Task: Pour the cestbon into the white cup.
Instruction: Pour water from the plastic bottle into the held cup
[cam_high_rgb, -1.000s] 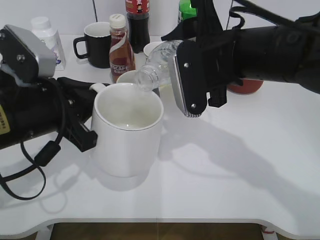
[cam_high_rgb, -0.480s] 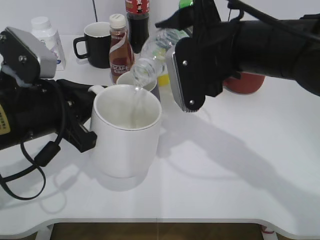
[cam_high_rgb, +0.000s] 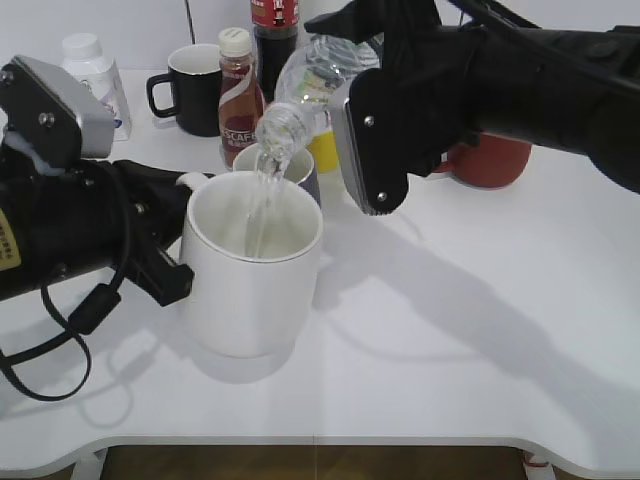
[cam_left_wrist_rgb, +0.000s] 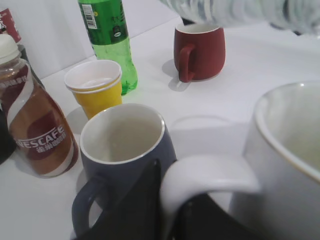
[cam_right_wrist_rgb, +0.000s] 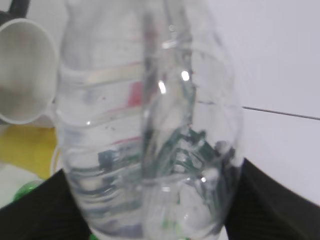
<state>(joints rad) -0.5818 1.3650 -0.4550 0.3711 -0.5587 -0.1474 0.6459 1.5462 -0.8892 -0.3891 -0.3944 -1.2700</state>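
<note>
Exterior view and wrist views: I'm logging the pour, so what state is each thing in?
Water bottle: uncapped, tilted, pouring, held by right gripper.
White mug: upright, receiving water, handle gripped by left gripper.
Dark mug: upright, empty.
Coffee bottle: upright, capped.

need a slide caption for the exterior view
Right hand tips the cestbon, water streaming into the white cup held by the left hand.

A brown coffee bottle (cam_left_wrist_rgb: 35, 132) stands beside a dark grey mug (cam_left_wrist_rgb: 125, 150). Behind them sit a yellow paper cup (cam_left_wrist_rgb: 95, 87), a green soda bottle (cam_left_wrist_rgb: 107, 42) and a red mug (cam_left_wrist_rgb: 200, 50). A black mug (cam_high_rgb: 190, 88) stands farther back.
</note>
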